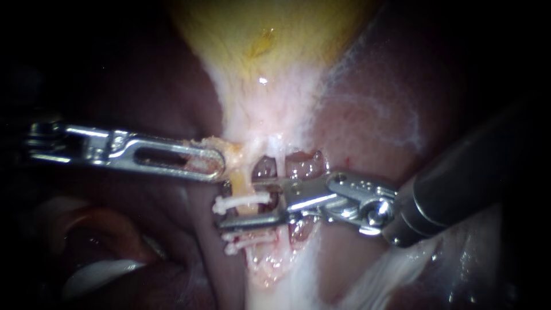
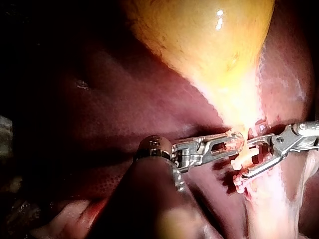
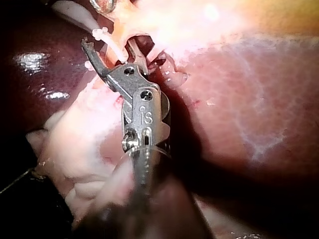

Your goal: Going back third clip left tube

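- Dark red liver (image 1: 172, 92) is lying behind.
- Your left instrument (image 1: 217, 162) is clamping the yellowish left tube (image 1: 244, 183), tensioning it.
- Your right instrument (image 1: 248, 202) is gaping its jaws around that tube's white plastic clip (image 1: 228, 203), free to withdraw.

Left instrument (image 1: 221, 165) and right instrument (image 1: 238, 204): bright polished metal, glossy. Right shaft (image 1: 470, 166): dark, matt. Clips (image 1: 244, 201): white, plastic-looking, smooth. Gallbladder (image 1: 258, 40): smooth, wet-glossy. Liver (image 1: 367, 132): slick, shiny. Tube (image 1: 244, 178): pale, moist, ragged tissue.
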You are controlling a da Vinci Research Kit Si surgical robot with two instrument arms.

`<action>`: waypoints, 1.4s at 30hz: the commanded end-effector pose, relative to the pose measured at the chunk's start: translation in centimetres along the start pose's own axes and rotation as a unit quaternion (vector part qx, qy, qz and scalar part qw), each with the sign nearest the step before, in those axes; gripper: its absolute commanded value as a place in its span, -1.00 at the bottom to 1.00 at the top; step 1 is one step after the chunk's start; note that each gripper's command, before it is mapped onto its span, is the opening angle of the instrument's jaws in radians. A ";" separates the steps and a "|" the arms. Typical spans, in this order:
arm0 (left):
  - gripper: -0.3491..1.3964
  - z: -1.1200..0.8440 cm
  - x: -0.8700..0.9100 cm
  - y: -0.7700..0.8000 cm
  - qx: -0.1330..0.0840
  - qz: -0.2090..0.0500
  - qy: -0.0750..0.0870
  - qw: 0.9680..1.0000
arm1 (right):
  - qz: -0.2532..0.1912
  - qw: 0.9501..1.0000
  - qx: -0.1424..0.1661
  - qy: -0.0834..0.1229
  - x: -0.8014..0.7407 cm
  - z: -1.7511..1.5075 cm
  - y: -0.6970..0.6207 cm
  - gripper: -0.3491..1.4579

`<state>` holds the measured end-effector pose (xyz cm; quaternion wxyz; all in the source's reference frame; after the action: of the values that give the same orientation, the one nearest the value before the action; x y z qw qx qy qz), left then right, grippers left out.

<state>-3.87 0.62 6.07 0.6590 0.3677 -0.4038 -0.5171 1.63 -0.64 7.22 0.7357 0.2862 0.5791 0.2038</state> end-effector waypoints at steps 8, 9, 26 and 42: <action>-1.00 -0.02 0.00 0.00 0.001 0.000 0.000 1.000 | -0.041 0.999 0.001 -0.002 0.02 -0.30 0.00 -0.06; -1.00 -0.02 0.00 0.00 0.001 0.000 0.000 1.000 | -0.046 0.999 0.001 -0.002 0.04 -0.37 0.01 -0.06; -1.00 -0.02 -0.01 0.03 0.000 0.001 0.000 1.000 | -0.087 0.996 0.008 0.000 0.54 -1.70 -0.14 -0.06; -1.00 0.19 -0.04 0.33 -0.005 0.004 -0.005 1.000 | -0.093 0.995 0.020 0.000 0.53 -1.84 -0.16 -0.06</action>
<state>-3.94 0.71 6.48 0.6608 0.3610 -0.4067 -0.5173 -0.02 -0.09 6.42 0.7454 0.2467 0.6071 0.1224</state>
